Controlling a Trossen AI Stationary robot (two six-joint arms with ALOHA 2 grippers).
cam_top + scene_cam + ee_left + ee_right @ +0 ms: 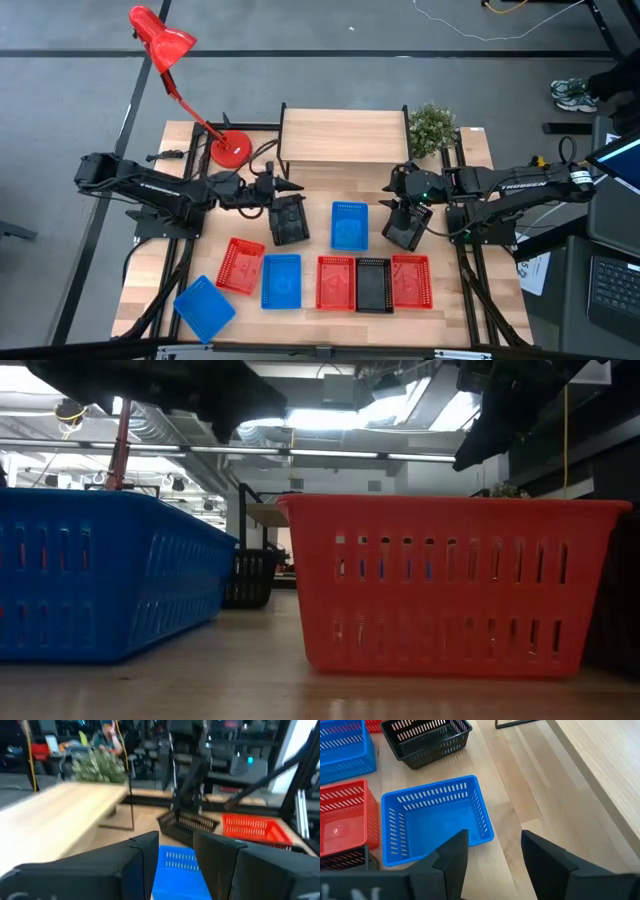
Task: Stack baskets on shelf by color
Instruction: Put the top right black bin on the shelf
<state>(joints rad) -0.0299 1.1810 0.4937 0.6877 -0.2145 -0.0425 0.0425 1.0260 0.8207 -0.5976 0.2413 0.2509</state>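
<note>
I see my left gripper [283, 187] just above a black perforated plastic basket [289, 220], fingers parted, holding nothing. My right gripper [492, 851] — also spread and empty — hangs beside the blue mesh basket [436, 816] in front of the bare light-wood riser shelf [342, 135].

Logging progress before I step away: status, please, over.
Left gripper and right gripper open. No basket on shelf yet. Blue basket between grippers. Plant beside shelf.
</note>
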